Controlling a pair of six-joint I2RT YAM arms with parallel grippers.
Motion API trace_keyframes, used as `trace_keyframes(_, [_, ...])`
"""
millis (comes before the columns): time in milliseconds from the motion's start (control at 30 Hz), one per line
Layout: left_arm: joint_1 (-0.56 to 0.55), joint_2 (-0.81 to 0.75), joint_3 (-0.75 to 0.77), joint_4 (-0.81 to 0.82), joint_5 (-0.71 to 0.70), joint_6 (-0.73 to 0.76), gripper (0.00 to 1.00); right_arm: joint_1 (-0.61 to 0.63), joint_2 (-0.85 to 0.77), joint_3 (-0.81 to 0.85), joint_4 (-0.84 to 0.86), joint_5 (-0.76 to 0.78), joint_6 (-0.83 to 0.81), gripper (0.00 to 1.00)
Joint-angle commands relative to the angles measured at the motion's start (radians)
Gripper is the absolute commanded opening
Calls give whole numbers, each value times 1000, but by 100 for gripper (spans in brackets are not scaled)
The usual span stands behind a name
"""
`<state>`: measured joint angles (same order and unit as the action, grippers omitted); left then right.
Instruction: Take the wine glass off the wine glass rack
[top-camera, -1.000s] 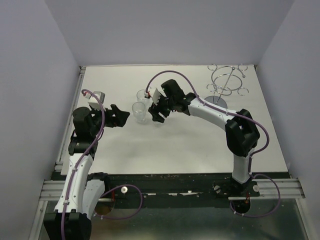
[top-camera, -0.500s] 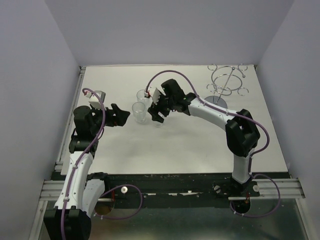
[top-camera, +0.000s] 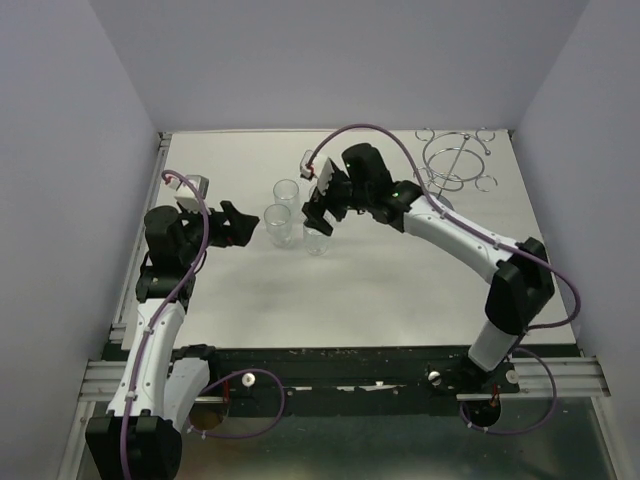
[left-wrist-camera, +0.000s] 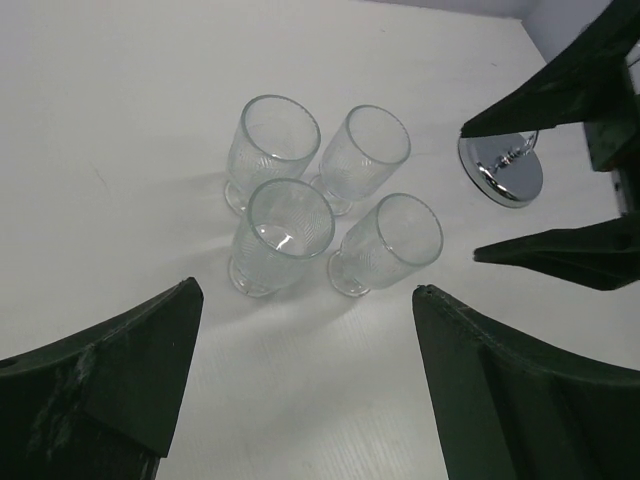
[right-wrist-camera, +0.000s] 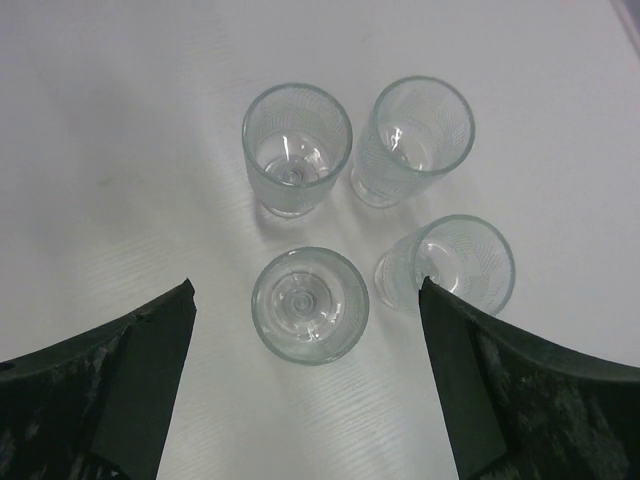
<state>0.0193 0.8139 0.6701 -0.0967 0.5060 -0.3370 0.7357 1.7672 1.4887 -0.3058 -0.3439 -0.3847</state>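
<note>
Several clear wine glasses stand upright in a cluster on the white table (top-camera: 380, 290). The nearest one (right-wrist-camera: 309, 305) (top-camera: 317, 238) sits directly below my right gripper (right-wrist-camera: 308, 285) (top-camera: 316, 214), which hovers over it, open and touching nothing. The others (right-wrist-camera: 296, 145) (right-wrist-camera: 415, 135) (right-wrist-camera: 455, 262) stand just beyond. The chrome wine glass rack (top-camera: 452, 160) stands at the far right corner with nothing on its hooks that I can see. Its mirrored base (left-wrist-camera: 500, 170) shows in the left wrist view. My left gripper (left-wrist-camera: 307, 288) (top-camera: 238, 225) is open, empty, left of the glasses (left-wrist-camera: 285, 230).
Grey walls close in the table on the left, right and back. The right arm (top-camera: 450, 225) arches across the table between the rack and the glasses. The black rail (top-camera: 340, 365) with the arm bases runs along the near edge.
The right gripper's jaws have spread wider and it has lifted up and slightly right, leaving the nearest glass standing free. The left gripper has barely moved.
</note>
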Motion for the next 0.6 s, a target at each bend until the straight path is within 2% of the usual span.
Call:
trace_keyframes(0, [-1,4,62,-41,-136,9,99,-2,-161,34,-24,25,-23,100])
trace_keyframes(67, [-1,13,75,-54,-204,29,99,-2,-187,82,-76,174,33,100])
trace_keyframes(133, [1,30,89,-58,-254,50,99,-2,-177,157,-163,412,105,100])
trace_keyframes(233, [1,53,98,-44,-343,55,99,-2,-193,160,-214,672,132,100])
trace_keyframes(400, [1,99,80,-6,-363,59,99,-6,-372,-121,-87,772,40,100])
trace_keyframes(567, [1,131,57,28,-296,89,99,-9,-555,-338,-62,763,-20,100])
